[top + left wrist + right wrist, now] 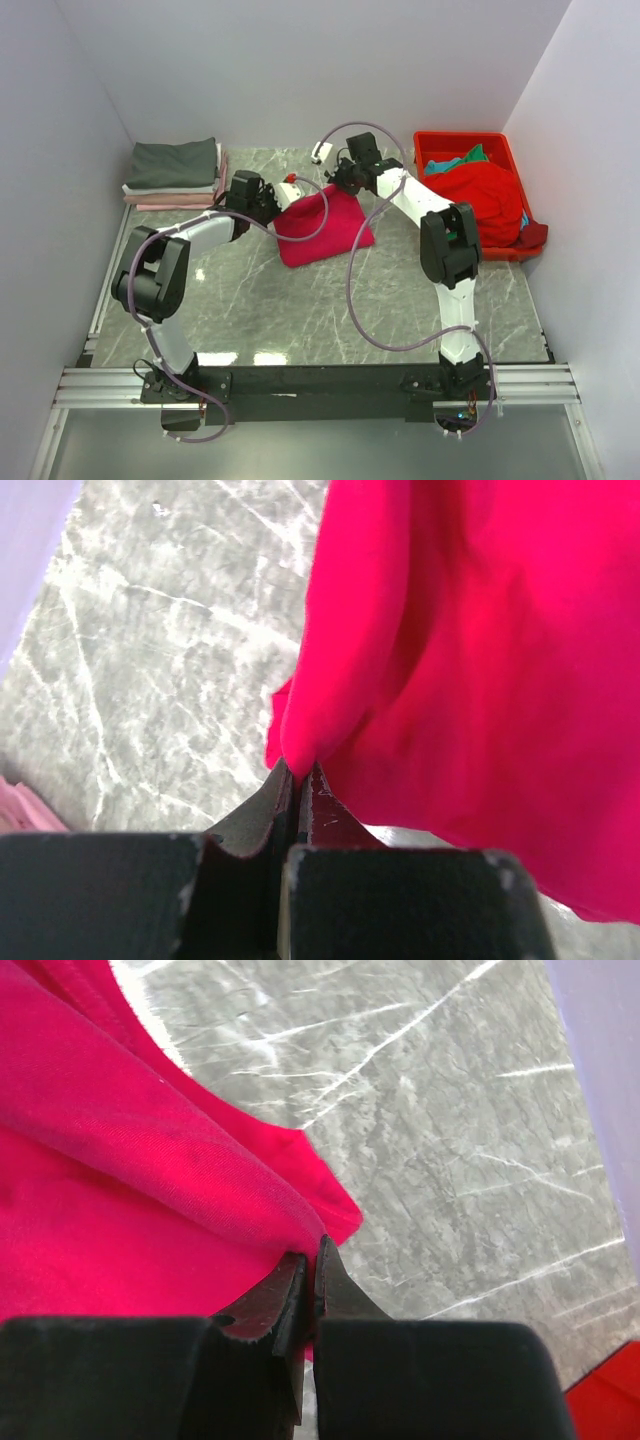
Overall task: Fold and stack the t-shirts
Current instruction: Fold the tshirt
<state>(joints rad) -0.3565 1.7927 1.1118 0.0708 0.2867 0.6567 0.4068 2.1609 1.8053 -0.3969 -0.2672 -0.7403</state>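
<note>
Jaws of the left gripper (pixel 297 772) and right gripper (pixel 311 1250) are each pressed together, pinching an edge of the crimson-pink soft cloth t-shirt (pixel 322 230), which is bunched between them toward the back of the grey marble-patterned tabletop (pixel 300 310). Plain pale walls (pixel 300 60) box the table in, with a folded stack of grey, white and pale pink shirts (pixel 175 172) back left and a rigid red plastic bin (pixel 505 150) of red and teal cloth (pixel 490 195) back right. From above the wrists hide both fingertips, and the wrist views crop most of the shirt.
</note>
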